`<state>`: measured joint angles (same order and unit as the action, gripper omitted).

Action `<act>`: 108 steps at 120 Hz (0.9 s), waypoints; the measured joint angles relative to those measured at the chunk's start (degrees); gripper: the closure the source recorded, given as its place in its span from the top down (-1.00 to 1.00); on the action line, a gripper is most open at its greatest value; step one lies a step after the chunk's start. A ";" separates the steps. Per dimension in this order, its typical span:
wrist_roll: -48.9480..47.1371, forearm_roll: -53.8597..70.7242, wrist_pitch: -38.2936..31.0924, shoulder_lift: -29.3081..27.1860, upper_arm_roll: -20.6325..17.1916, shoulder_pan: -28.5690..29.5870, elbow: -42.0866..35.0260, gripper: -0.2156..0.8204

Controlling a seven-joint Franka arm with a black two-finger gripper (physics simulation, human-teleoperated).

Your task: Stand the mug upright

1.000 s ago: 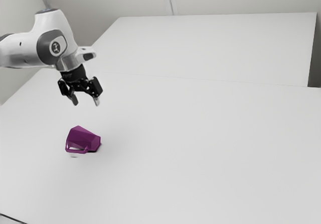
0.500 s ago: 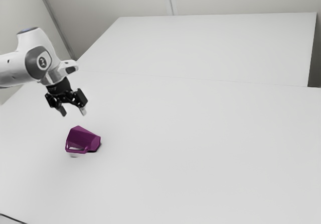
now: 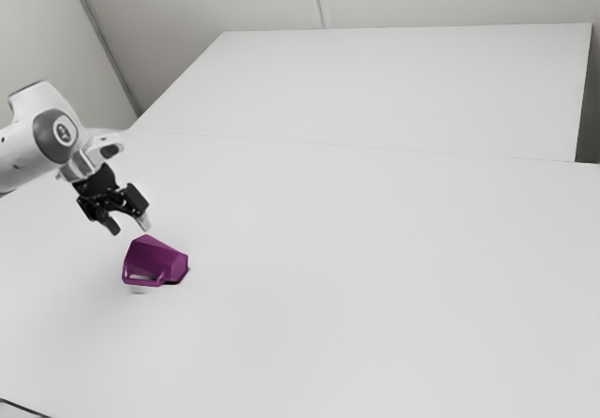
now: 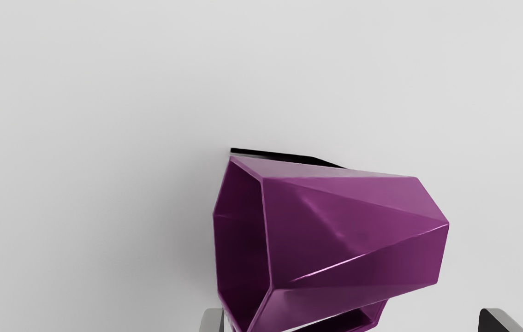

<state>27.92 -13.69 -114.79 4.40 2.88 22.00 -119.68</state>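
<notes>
Mug (image 4: pixel 344 230) sideways on white table (image 3: pixel 375 287)

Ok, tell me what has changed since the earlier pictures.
The gripper has come down and toward the exterior view's left, closer to the mug. Nothing was grasped or let go. The mug stays on its side, in the same place, and the fingers remain apart.
</notes>
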 joint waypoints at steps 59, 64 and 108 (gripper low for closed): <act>20.16 -13.57 6.49 10.86 0.06 7.68 7.44 0.58; 21.74 -14.68 7.37 11.79 0.09 7.90 7.94 0.58; 31.45 -19.61 18.10 14.26 0.02 9.02 8.57 0.47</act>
<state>59.37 -33.30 -96.70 18.65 2.90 31.02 -111.11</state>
